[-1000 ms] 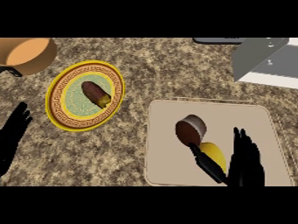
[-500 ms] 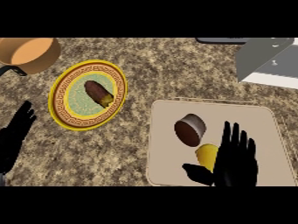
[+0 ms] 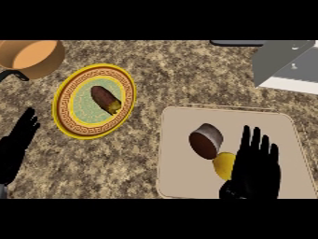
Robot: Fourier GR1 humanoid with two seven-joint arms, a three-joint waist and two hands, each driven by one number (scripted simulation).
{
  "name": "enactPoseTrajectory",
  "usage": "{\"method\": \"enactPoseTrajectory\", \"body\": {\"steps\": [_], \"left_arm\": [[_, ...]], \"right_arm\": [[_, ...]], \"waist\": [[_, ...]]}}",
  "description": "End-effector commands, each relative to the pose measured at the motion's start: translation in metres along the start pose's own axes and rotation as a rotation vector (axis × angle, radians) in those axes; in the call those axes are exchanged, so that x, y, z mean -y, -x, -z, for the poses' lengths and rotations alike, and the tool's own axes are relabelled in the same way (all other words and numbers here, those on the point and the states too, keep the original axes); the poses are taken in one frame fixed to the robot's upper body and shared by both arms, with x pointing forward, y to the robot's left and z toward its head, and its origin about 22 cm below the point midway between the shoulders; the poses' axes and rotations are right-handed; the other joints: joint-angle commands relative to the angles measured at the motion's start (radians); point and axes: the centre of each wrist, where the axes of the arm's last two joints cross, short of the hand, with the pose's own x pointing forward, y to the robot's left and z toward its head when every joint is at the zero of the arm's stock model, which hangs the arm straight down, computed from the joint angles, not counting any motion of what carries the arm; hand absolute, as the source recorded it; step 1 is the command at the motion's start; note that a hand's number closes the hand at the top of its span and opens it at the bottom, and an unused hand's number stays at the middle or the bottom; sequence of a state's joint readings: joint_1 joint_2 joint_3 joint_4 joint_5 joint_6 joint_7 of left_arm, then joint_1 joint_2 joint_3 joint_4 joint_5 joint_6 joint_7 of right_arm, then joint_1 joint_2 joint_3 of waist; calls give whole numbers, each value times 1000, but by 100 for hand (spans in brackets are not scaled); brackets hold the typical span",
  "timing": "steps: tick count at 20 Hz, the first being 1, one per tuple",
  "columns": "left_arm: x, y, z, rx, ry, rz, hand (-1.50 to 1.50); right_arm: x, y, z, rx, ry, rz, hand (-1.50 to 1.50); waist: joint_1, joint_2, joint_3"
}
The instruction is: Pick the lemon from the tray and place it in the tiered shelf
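Observation:
A yellow lemon [image 3: 223,165] lies on the beige tray [image 3: 182,126] at the lower right, touching a brown round item [image 3: 206,140]. My right hand [image 3: 255,169] hovers over the tray with straight fingers, covering the lemon's right side; it does not hold the lemon. The grey tiered shelf [image 3: 295,64] stands at the upper right, partly cut off by the view's edge. My left hand [image 3: 10,149] rests open at the lower left edge, fingers up.
A yellow patterned plate [image 3: 75,116] holds a brown-and-yellow food item [image 3: 106,99] at the left of centre. An orange pan [image 3: 28,57] with a dark handle sits at the upper left. Speckled granite counter lies between plate and tray.
My right hand has moved over the lemon, from pointing beside it to spread flat across its right side. The view has shifted slightly; the left hand stays put.

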State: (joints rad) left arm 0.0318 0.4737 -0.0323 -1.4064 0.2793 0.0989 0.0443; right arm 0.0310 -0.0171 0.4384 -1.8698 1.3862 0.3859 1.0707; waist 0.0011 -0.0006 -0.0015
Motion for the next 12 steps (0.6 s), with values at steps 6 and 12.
{"method": "enactPoseTrajectory", "body": {"steps": [6,12], "left_arm": [[0,4,11,3,-8,-6,0],[27,9,8,8,21,-7,0]], "right_arm": [[3,13,16,-111,-30,-84,-150],[-8,-18,31,-116,-40,-68,-150]], "waist": [[-4,0,1],[4,2,1]]}}
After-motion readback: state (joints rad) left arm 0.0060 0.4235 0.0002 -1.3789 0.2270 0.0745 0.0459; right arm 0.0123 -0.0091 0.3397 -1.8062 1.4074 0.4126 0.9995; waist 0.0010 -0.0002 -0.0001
